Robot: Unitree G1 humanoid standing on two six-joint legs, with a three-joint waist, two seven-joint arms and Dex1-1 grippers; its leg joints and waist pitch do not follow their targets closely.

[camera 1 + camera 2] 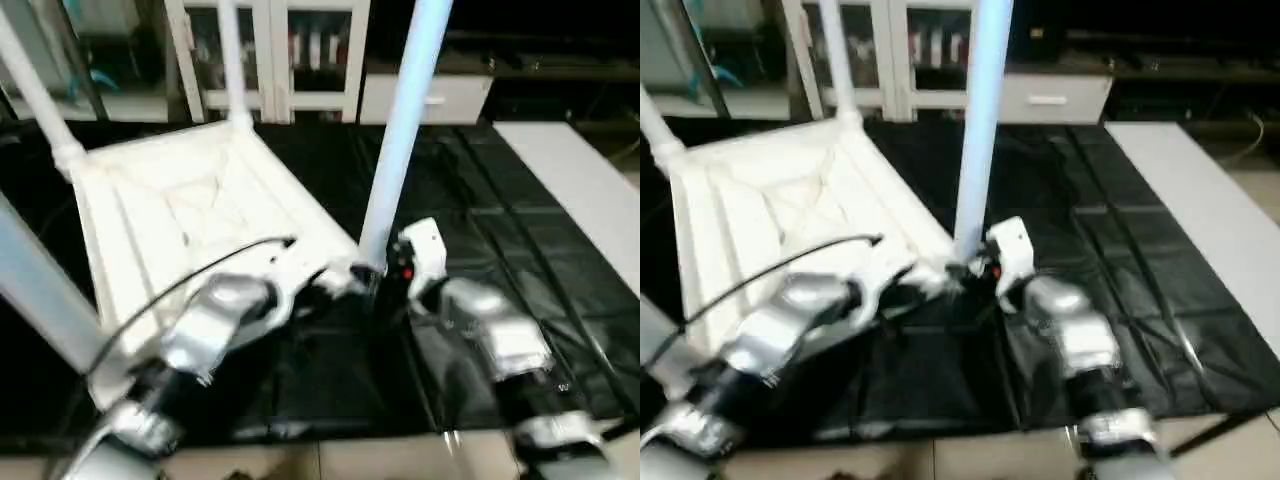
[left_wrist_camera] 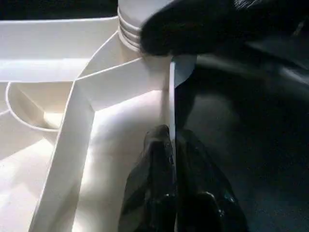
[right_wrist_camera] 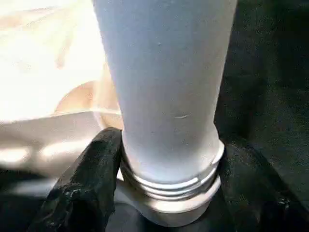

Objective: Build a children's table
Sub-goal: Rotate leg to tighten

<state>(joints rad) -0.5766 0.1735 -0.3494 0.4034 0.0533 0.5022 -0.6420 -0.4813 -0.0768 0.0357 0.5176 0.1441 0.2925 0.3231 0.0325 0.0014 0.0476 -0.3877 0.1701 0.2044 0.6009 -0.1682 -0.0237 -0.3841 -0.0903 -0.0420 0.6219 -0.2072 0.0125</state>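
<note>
Here, the right gripper (image 3: 166, 193) clasps the base of a long white plastic tube leg (image 1: 402, 140), standing upright in the near corner socket of the upturned white square ribbed tabletop (image 1: 190, 215). The left gripper (image 2: 175, 159), at its nine o'clock, pinches the tabletop's thin edge wall. Black sheeting (image 1: 500, 220) lies beneath.

No text, label, brand, number or sign can be read in any of the views; all the surfaces that show are plain, and the small items on the far shelves are too blurred to read.
</note>
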